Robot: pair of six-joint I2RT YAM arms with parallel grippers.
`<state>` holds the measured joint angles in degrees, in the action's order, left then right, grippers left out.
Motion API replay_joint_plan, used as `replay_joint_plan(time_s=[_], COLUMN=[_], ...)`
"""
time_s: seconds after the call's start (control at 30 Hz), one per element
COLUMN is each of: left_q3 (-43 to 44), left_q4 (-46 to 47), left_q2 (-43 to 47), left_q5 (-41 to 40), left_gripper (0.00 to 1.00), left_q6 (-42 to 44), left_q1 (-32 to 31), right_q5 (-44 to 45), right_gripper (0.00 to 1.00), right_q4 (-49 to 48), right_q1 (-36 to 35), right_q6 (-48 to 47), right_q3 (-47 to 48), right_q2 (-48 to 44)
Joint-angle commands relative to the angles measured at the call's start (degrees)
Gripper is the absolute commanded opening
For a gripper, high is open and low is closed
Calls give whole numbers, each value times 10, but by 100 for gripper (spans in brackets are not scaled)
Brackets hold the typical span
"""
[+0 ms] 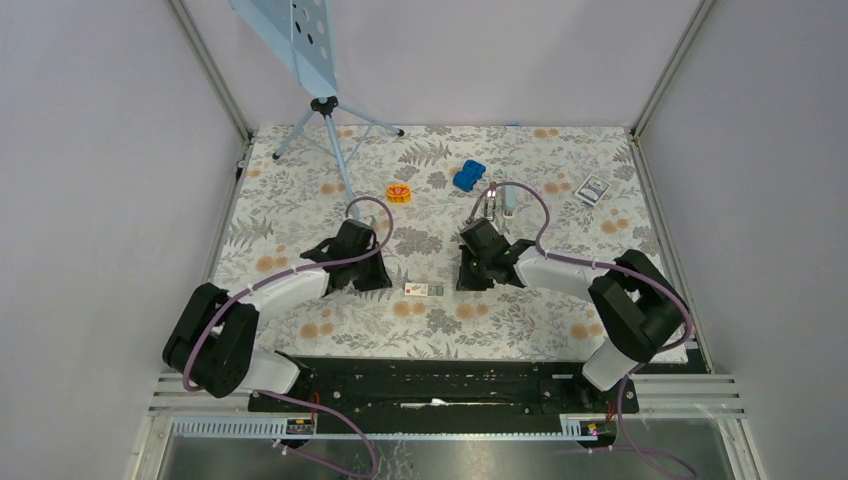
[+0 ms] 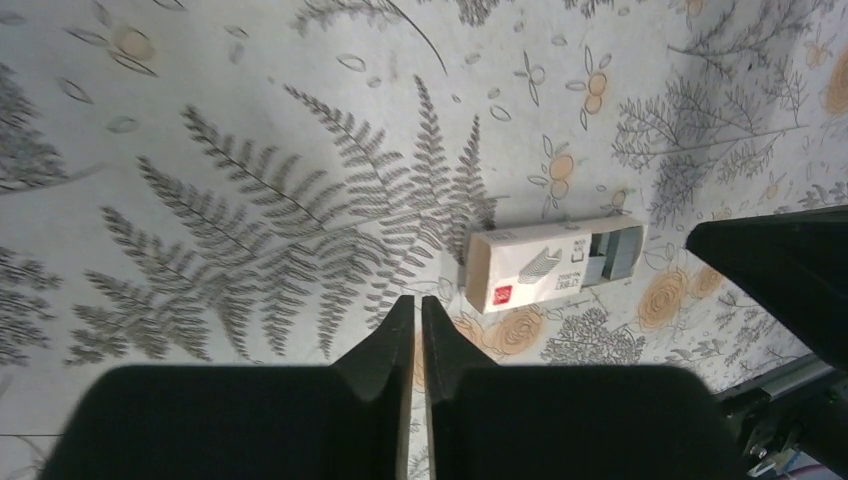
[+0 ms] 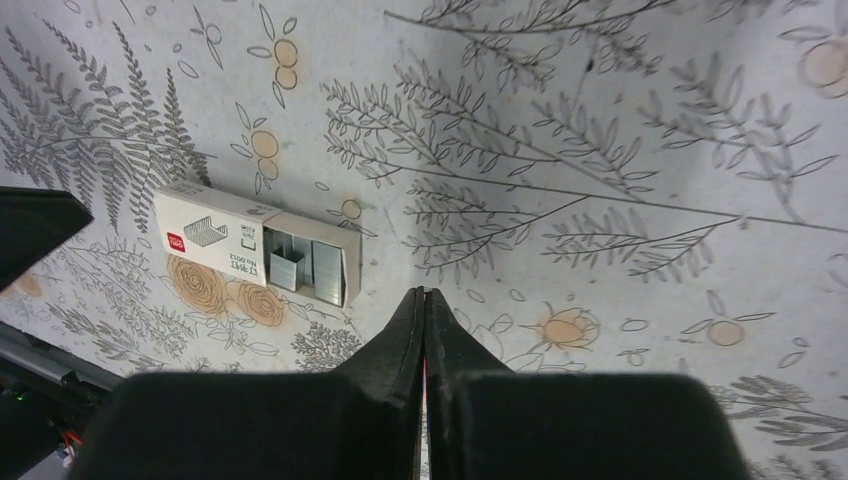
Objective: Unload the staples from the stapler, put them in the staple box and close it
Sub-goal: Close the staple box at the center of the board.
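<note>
Two jaws empty | right jaws shut, left jaws nearly shut | white box [image 3: 210, 232] strips [image 3: 300, 270] distinct (both wrists)

From above, we are seeing the small white box [image 1: 423, 290] as a mere speck, its print too small for reading. The pale blue board [image 1: 290, 40] at 11 o'clock is running off the top edge. The left wrist view is cutting off the right gripper [image 2: 775, 285] at 3 o'clock. The right wrist view is cutting off the left gripper [image 3: 30, 228] at 9 o'clock.
</note>
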<state>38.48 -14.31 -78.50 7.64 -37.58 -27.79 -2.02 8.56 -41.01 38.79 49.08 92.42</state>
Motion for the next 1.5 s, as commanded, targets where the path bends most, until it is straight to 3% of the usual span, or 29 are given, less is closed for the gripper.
replay_joint_plan(time_s=[0.0, 0.1, 0.5, 1.47], left_q3=[9, 7, 6, 6], left_q4=[2, 5, 46, 46], left_q2=[-9, -22, -81, -81], left_q5=[-27, -34, -26, -23], left_gripper=[6, 0, 0, 0], left_q6=[0, -5, -20, -30], left_q1=[-32, -43, -68, -82], right_q5=[18, 15, -23, -43], right_gripper=[0, 0, 0, 0], right_q4=[41, 51, 51, 65], right_q1=[-18, -20, -20, -45], right_q6=[46, 56, 52, 72], right_q3=[34, 38, 55, 95], right_q2=[24, 34, 80, 112])
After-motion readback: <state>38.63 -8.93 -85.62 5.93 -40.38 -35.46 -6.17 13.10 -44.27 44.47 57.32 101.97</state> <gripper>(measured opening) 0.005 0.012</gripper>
